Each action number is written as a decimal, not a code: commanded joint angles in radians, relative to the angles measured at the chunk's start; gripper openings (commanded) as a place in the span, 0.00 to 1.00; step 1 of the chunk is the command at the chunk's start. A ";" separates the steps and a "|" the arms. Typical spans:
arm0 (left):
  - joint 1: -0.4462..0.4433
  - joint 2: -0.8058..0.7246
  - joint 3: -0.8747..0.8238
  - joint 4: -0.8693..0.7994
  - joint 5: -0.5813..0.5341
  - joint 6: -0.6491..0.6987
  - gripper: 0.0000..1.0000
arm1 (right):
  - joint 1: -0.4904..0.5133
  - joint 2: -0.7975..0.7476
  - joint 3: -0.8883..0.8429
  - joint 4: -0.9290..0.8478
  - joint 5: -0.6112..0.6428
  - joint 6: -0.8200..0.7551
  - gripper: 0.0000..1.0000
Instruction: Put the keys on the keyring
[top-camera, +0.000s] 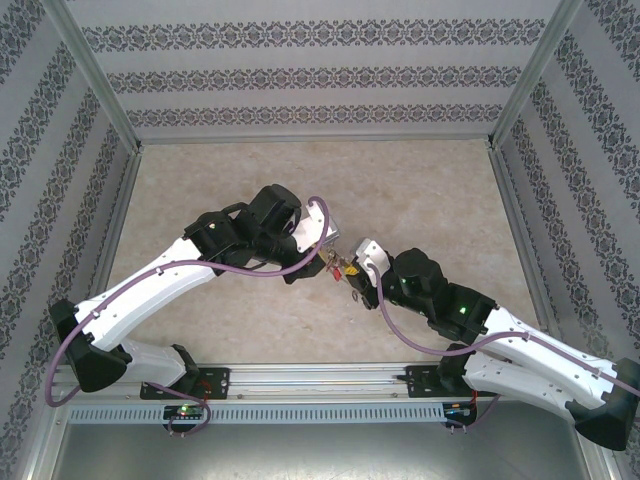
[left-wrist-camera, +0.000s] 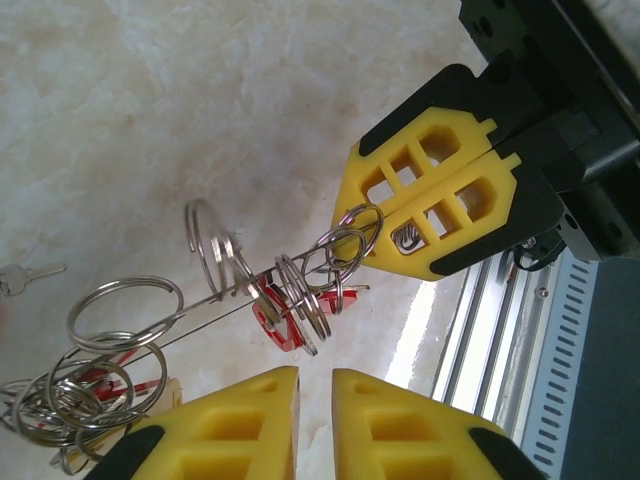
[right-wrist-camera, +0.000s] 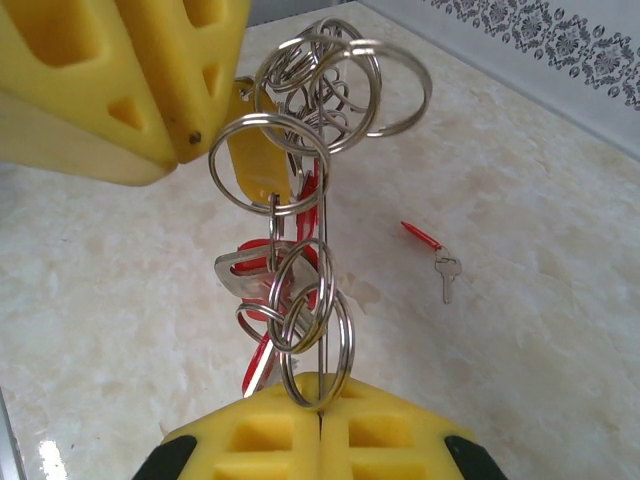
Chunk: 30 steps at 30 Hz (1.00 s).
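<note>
The keyring (right-wrist-camera: 321, 372), a thin grey wire loop, hangs in the air above the table, strung with several small split rings and keys (right-wrist-camera: 250, 272) with red and yellow tags. My right gripper (right-wrist-camera: 320, 408) is shut on the wire at its lower end. In the left wrist view the same wire (left-wrist-camera: 210, 304) runs from the right gripper (left-wrist-camera: 405, 240) down to the left, with a red-tagged key (left-wrist-camera: 280, 318) on it. My left gripper (left-wrist-camera: 313, 415) sits beside the upper end of the bunch, jaws slightly apart with nothing between them. From above, both grippers meet at the keys (top-camera: 337, 266).
One loose silver key with a red tag (right-wrist-camera: 444, 270) lies flat on the marble tabletop beyond the bunch; it also appears as the loose key (left-wrist-camera: 25, 278) at the left edge of the left wrist view. The aluminium rail (top-camera: 320, 380) runs along the near edge.
</note>
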<state>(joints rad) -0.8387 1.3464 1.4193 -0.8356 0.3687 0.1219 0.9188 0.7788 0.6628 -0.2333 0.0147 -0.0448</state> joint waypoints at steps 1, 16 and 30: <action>-0.016 -0.025 -0.003 0.001 0.011 -0.002 0.18 | -0.002 -0.018 0.024 0.074 0.019 0.003 0.00; -0.016 -0.009 0.050 0.062 -0.110 0.020 0.18 | -0.002 -0.027 0.017 0.075 0.010 0.010 0.00; -0.016 0.066 0.105 0.100 -0.090 0.050 0.14 | -0.003 -0.019 0.012 0.081 0.010 0.011 0.00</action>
<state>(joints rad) -0.8387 1.3964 1.4956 -0.7742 0.2768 0.1490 0.9180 0.7696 0.6628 -0.2317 0.0223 -0.0391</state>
